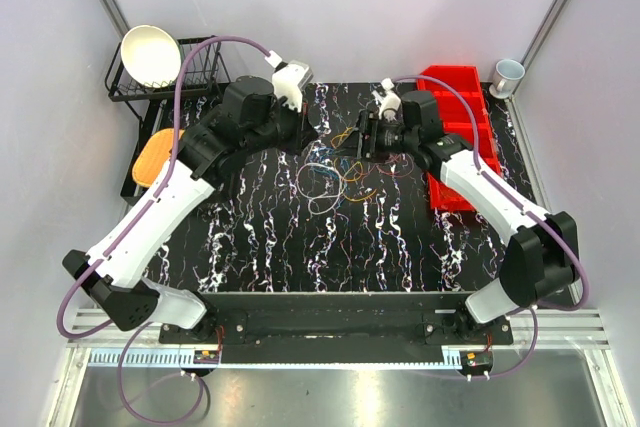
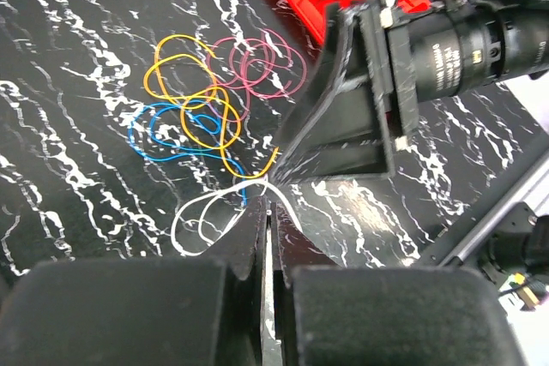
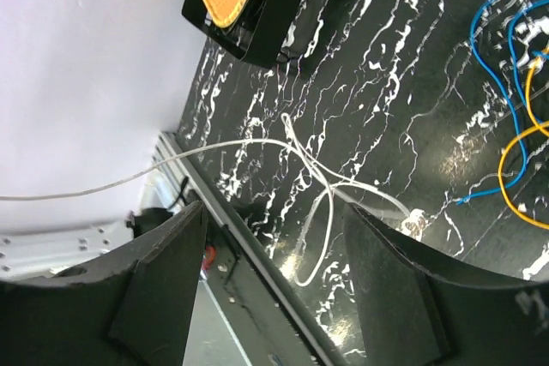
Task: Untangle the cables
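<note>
One tangle of thin flexible cables (image 2: 206, 109) lies near the middle of the black, white-veined table (image 1: 260, 237). It is made of overlapping loops in three colours, pink, yellow and blue, and one white cable (image 2: 206, 198) lies at its edge. The left gripper (image 2: 266, 207) has its two fingers pressed together on that white cable. The right gripper (image 3: 276, 212) hangs just beside it with its two fingers spread apart, and the white strand crosses the gap in its own view. One red plastic bin (image 1: 470, 127), one white mug (image 1: 507, 75) and one white bowl (image 1: 150, 52) sit at the far edges.
</note>
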`<state>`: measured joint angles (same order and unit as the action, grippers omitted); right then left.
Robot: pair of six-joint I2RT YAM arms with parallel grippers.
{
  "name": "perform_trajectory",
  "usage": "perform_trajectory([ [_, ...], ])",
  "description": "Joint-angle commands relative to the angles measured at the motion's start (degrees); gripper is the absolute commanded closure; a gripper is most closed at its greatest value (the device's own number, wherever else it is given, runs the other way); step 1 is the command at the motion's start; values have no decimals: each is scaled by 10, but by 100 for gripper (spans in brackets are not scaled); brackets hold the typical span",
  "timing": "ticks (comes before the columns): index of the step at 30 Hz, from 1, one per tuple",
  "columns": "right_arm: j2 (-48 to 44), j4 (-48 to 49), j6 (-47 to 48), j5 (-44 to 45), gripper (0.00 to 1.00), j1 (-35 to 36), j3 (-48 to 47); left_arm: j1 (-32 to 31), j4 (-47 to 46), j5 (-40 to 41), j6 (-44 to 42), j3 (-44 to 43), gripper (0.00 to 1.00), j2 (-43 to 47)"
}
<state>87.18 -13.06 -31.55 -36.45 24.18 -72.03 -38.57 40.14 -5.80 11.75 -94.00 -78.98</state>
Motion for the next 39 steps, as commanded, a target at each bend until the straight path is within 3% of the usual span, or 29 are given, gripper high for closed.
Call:
perform_trajectory([
  [1, 11, -19, 69, 11, 30, 17, -30, 2, -28, -46, 6, -9, 100, 15],
  [17, 56, -11, 125, 25, 31, 60, -40, 2, -28, -82, 15, -27, 100, 21],
  [32, 77, -7, 134, -9, 41, 65, -25, 2, -31, -71, 13, -26, 100, 30],
  [36, 77, 0, 130, -18, 50, 67, -18, 2, -34, -63, 15, -23, 100, 30],
  [39, 76, 12, 123, -16, 64, 66, -12, 2, -36, -60, 16, -22, 100, 32],
])
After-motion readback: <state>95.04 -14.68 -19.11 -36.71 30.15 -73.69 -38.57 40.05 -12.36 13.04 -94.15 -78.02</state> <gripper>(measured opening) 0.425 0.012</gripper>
